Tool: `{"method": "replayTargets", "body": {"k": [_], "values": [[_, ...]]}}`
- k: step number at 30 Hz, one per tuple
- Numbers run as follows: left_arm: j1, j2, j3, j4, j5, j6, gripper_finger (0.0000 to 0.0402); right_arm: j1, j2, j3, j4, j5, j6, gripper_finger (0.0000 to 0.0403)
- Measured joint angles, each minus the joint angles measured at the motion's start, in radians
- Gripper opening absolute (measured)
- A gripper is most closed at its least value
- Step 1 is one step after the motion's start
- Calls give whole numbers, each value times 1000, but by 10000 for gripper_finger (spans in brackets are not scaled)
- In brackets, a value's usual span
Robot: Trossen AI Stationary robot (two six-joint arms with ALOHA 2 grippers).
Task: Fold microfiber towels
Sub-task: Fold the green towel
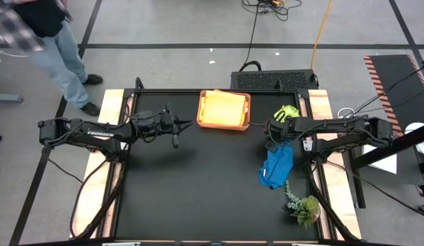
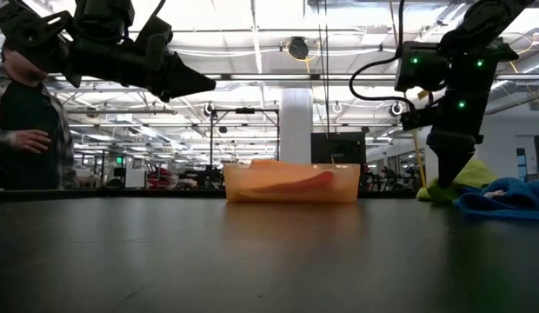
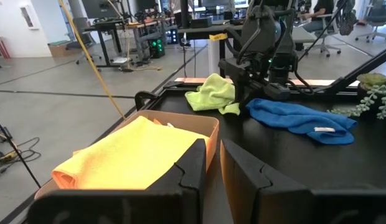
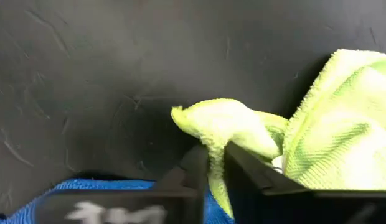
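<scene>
Lime-green microfiber is what your right hand (image 4: 215, 165) has pinched: its two fingers are clenched on a fold of the lime green towel (image 1: 287, 112), low over the black desk (image 1: 198, 184) at the far right, just beside the tan tray (image 1: 224, 110). The blue towel (image 1: 275, 167) lies crumpled on the desk right next to it, on the near side, touching or nearly touching the green one. You can see a yellow towel (image 3: 127, 152) folded flat on top in the tray, with orange cloth (image 2: 291, 182) under it. Your left hand (image 1: 187, 125) hangs in the air above the desk, left of the tray, its fingers drawn nearly together and grasping nothing. A leafy green sprig (image 1: 302, 203) rests near the desk's near right corner. A person (image 1: 51, 41) in jeans stands on the floor beyond the far left corner.
</scene>
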Motion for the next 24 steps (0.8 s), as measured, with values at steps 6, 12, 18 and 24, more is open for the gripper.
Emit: {"method": "replayTargets", "body": {"k": [6, 12, 18, 24], "values": [[0, 0, 0, -1, 0, -3, 51, 1, -37, 16, 58, -2, -25, 8], [0, 0, 0, -14, 1, -12, 51, 1, -156, 55, 119, 0, -74, 3], [0, 0, 0, -54, 2, -6, 51, 2, -312, 86, 250, -1, -157, 1], [-3, 0, 0, -53, 4, -6, 51, 2, -438, 88, 406, -90, -223, 1]]}}
